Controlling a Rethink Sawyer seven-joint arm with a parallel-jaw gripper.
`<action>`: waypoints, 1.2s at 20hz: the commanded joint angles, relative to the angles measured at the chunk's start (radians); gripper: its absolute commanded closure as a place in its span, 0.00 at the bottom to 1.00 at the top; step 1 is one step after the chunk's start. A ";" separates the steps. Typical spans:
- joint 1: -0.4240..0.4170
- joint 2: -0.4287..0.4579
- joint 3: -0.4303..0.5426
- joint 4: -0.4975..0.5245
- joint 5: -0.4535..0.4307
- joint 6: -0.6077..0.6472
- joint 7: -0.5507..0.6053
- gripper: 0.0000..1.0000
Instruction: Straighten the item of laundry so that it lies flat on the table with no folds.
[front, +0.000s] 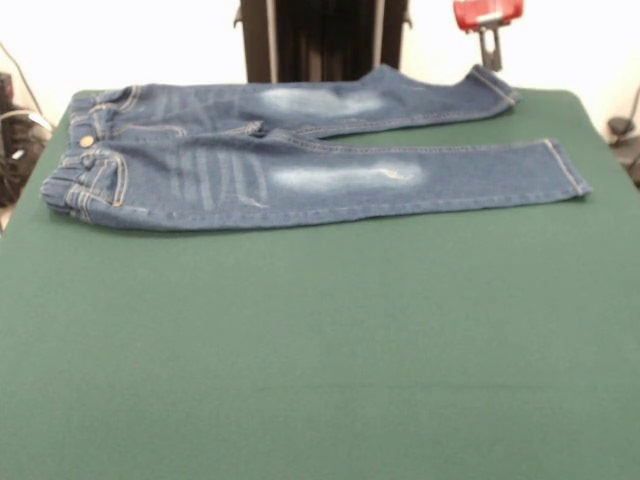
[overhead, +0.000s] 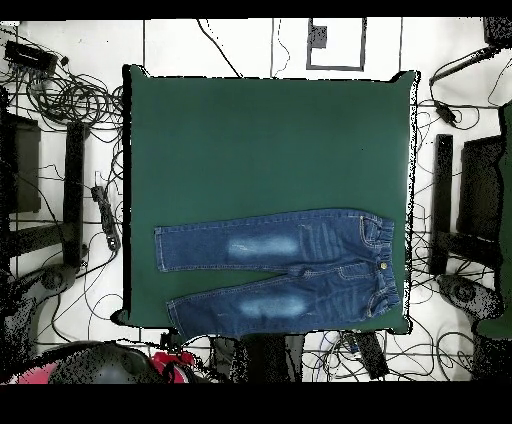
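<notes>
We are seeing the jeans (front: 300, 165) lying spread flat along the table's (front: 320, 350) far edge, waistband toward the left, both legs reaching right and slightly splayed. The gripper (front: 489, 45) is hanging above the far leg's cuff, clear of it; it is closed.

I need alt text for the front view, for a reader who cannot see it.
Blue jeans lie flat along the far side of a green table, waistband left, legs pointing right. The robot's red hand hangs above the far leg's cuff.
</notes>
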 joint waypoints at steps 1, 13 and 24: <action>0.021 0.227 0.065 0.074 0.010 0.265 0.164 1.00; 0.032 0.144 0.113 0.148 0.066 0.318 0.174 1.00; -0.022 0.178 0.152 0.173 0.000 0.318 0.211 1.00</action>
